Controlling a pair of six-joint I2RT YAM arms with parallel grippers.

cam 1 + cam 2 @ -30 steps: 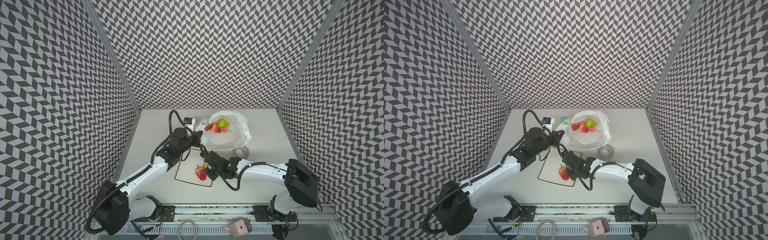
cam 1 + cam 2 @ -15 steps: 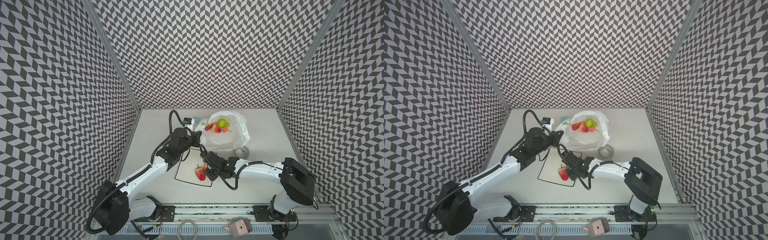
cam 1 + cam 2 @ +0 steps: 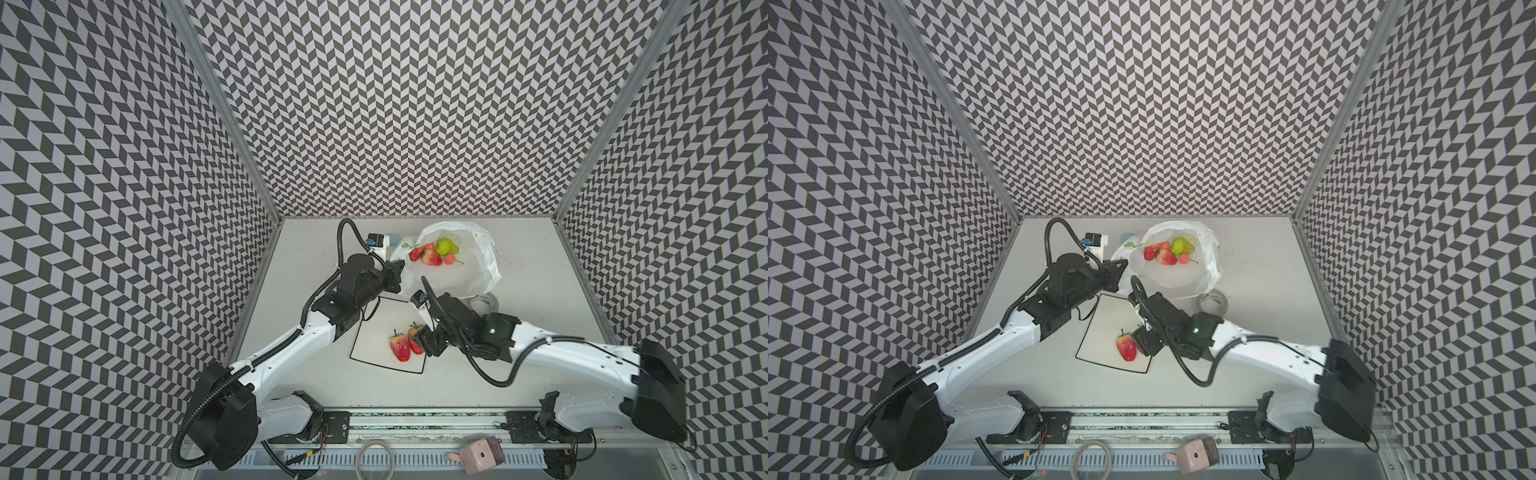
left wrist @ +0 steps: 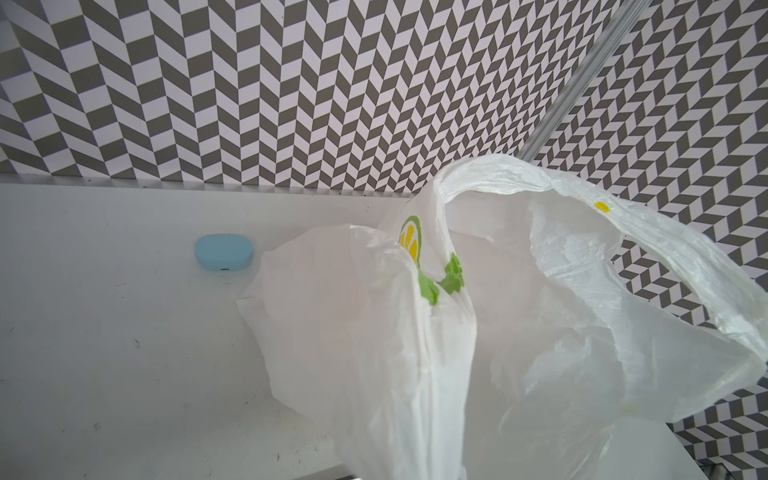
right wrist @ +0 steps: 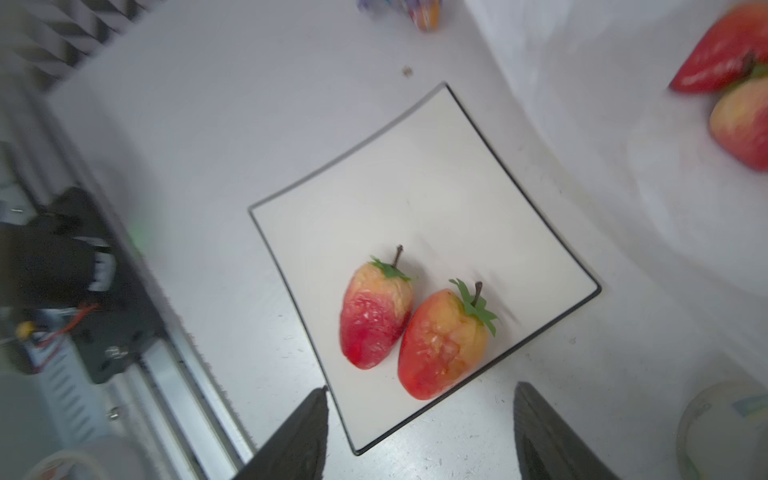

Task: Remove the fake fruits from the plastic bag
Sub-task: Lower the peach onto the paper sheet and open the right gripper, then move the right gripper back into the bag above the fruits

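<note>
The plastic bag (image 3: 478, 266) (image 3: 1200, 270) (image 4: 519, 332) lies open at the back of the table. Inside it are red strawberries (image 3: 431, 258) (image 3: 1166, 257), a yellow-green pear (image 3: 446, 246) and a small round pinkish-orange fruit (image 3: 449, 260). My left gripper (image 3: 397, 272) (image 3: 1119, 270) is shut on the bag's near-left edge; its jaws are hidden in the left wrist view. Two strawberries (image 5: 374, 316) (image 5: 442, 343) (image 3: 400, 348) lie side by side on the white plate (image 3: 374, 332) (image 5: 395, 199). My right gripper (image 5: 419, 399) (image 3: 424, 340) hangs open just to the right of them, holding nothing.
A clear tape roll (image 3: 484, 301) (image 3: 1212, 301) sits right of the plate, near the bag. A light-blue blob (image 4: 223, 257) (image 3: 392, 239) lies at the back wall beside the bag. A small purple and orange thing (image 5: 415, 10) lies blurred beyond the plate.
My right gripper has drawn back a little from the strawberries on the plate, and its jaws stand wider. The left arm and the bag have not moved.
</note>
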